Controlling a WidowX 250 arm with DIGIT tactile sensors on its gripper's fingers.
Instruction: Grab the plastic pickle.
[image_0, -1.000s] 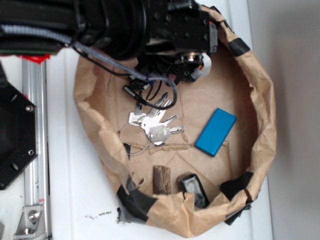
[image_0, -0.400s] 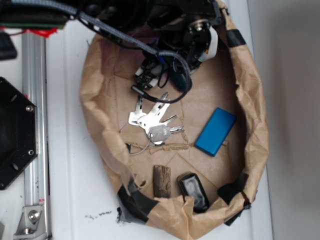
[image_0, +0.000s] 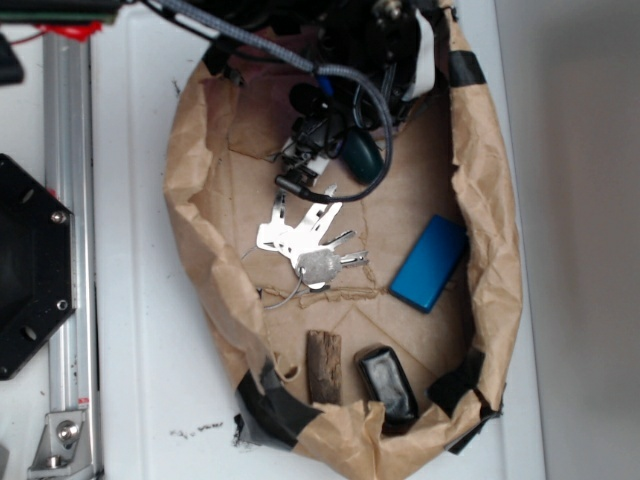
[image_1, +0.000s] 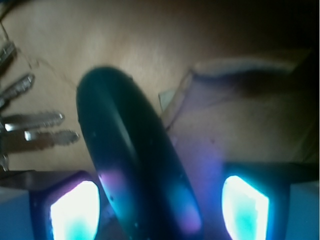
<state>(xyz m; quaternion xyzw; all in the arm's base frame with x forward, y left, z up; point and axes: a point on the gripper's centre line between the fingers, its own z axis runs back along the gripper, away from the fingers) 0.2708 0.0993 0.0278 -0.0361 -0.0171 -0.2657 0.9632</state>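
The plastic pickle (image_0: 361, 156) is a glossy dark teal oblong lying on the brown paper floor at the back of the bag, just above the keys (image_0: 305, 240). In the wrist view the pickle (image_1: 135, 165) runs lengthways between my two glowing pads (image_1: 75, 210). My gripper (image_1: 160, 212) is open and straddles its near end, with a narrow gap on the left and a wider one on the right. In the exterior view the gripper (image_0: 340, 135) is mostly hidden under the black arm and cables.
A rolled-down paper bag (image_0: 190, 230) walls everything in. Inside lie a flat blue block (image_0: 430, 262), a small wood piece (image_0: 323, 365) and a shiny black lump (image_0: 388, 382). An aluminium rail (image_0: 65, 200) and black plate (image_0: 25, 270) stand left of the bag.
The arm has reached down into the bag, bringing the open gripper over the pickle. The bag's right rim has shifted inward. Keys and block have stayed put.
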